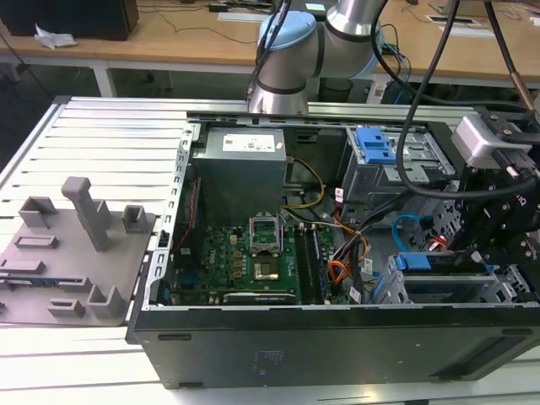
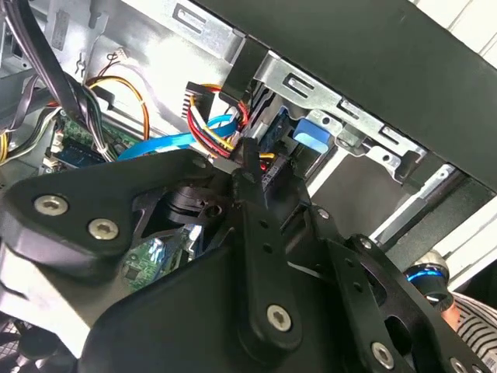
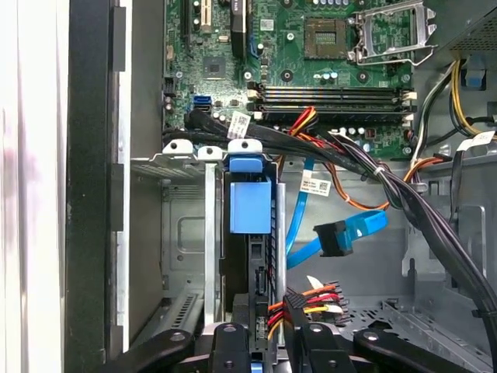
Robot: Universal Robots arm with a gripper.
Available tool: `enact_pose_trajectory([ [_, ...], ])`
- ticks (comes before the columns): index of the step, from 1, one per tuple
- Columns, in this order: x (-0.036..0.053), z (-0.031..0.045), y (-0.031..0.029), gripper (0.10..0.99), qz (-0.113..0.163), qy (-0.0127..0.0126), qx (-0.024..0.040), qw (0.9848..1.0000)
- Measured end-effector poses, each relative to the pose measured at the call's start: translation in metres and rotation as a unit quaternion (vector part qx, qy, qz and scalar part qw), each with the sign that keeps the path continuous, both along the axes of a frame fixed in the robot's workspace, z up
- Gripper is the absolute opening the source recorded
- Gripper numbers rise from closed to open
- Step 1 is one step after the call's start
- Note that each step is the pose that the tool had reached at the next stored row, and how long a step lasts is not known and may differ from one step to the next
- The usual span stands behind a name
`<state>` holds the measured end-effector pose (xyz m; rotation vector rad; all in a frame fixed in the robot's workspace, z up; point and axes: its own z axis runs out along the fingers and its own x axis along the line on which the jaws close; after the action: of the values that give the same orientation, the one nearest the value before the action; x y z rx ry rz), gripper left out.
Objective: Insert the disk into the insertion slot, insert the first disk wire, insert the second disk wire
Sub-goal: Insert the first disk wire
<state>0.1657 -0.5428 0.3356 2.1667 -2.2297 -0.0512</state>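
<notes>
Silver perforated metal is forming the insertion slot (image 1: 396,285) in the corner of the open computer case (image 1: 321,342) at the exterior view's right. The disk (image 1: 445,285) is sitting inside it with its blue carrier edge showing. The gripper (image 1: 472,246) is hanging just above the disk's end at the exterior view's right. The second disk wire (image 1: 403,228) is arching in 1 loose loop between the slot and the motherboard (image 1: 245,253).

In the first wrist view the disk (image 3: 250,206) is standing edge-on within the insertion slot (image 3: 185,229). The gripper (image 3: 272,338) is straddling the disk's rear edge. The first disk wire (image 3: 314,297), a bundle of red, yellow and black strands, is ending in a dark plug between its 2 fingers. The second disk wire (image 3: 361,227) is lying free nearby, its dark plug hanging apart from the disk.

In the second wrist view the gripper (image 2: 268,175) is pinching the plug of the first disk wire (image 2: 213,124), just beside the blue carrier of the disk (image 2: 311,134). The second disk wire (image 2: 167,144) is running behind the gripper.
</notes>
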Motion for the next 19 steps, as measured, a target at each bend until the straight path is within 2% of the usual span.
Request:
enact_pose_trajectory([
  [15,0.0,0.0338,0.0,0.314,0.0,0.0,-0.0001,1.0],
  [19,0.0,0.0351,0.0,0.314,0.0,0.0,-0.0001,1.0],
])
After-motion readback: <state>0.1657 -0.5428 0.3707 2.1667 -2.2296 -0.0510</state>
